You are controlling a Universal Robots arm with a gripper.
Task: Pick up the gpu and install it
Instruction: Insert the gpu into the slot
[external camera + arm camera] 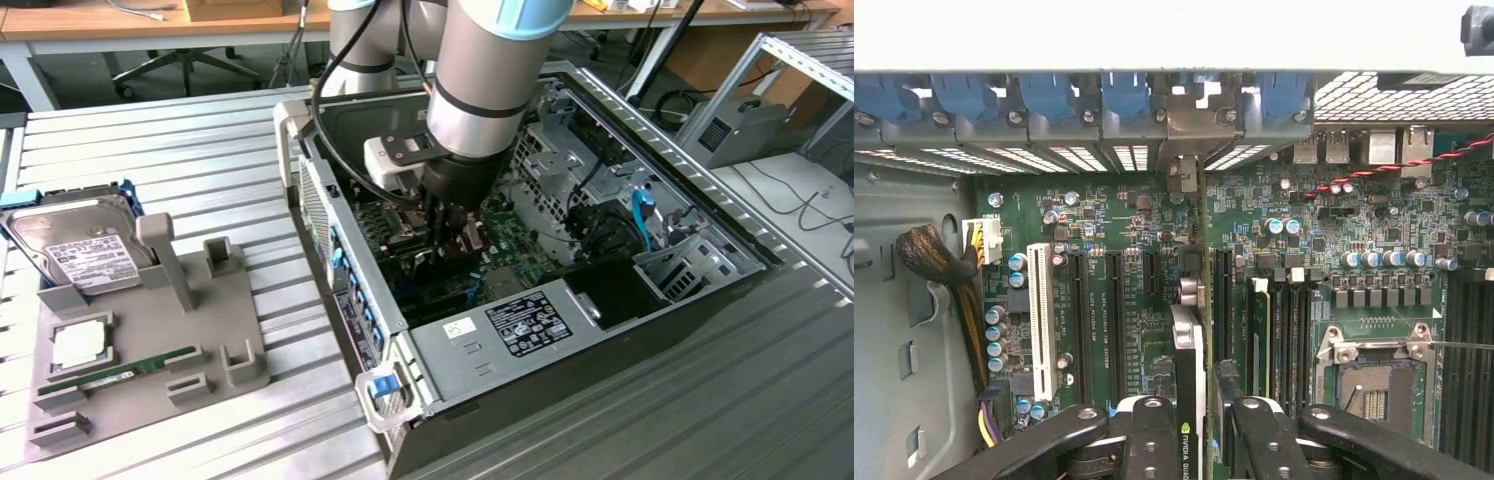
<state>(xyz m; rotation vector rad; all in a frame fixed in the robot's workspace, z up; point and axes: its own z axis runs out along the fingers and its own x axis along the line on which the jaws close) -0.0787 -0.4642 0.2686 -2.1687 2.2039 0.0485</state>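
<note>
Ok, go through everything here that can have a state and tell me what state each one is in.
gpu: on edge, held between the tool's fingers above the motherboard slots.
tool: shut on the gpu, inside the case.
computer case: side panel off, interior exposed.
hard drive: resting in the grey holder.
memory stick: lying in the grey holder.

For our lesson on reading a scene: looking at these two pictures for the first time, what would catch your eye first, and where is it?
First comes the big silver robot arm reaching down into the open computer case at the middle of the exterior view. In the wrist view, the gripper is shut on the gpu, held edge-on over the green motherboard among its dark slots. On the exterior view's left, a grey parts holder carries a hard drive and a green memory stick.
</note>
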